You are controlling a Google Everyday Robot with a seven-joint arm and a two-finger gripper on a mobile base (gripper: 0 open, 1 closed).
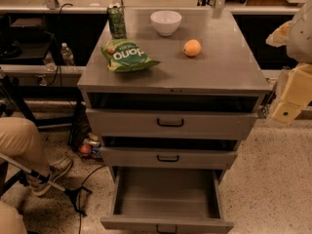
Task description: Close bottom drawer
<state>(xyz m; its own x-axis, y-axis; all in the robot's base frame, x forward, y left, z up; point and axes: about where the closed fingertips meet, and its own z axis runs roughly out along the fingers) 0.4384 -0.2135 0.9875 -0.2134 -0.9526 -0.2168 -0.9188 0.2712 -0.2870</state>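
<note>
The bottom drawer (165, 224) of the grey metal cabinet is pulled far out toward me. Its plain box interior (165, 194) is open to view and holds nothing. A small black bar handle (166, 228) sits on its front panel at the lower edge of the view. The middle drawer (168, 157) and the top drawer (170, 123) above it each stand slightly out. My gripper (287, 106), on the cream-coloured arm, is at the right edge of the view. It is higher than the cabinet top, well apart from the cabinet and above and to the right of the bottom drawer.
On the cabinet top (234, 67) are a green can (116, 21), a green chip bag (126, 55), a white bowl (165, 22) and an orange (192, 48). A seated person's leg (22, 140) and shoe (53, 172) are at the left, with cables and cans (87, 147) on the floor beside the cabinet.
</note>
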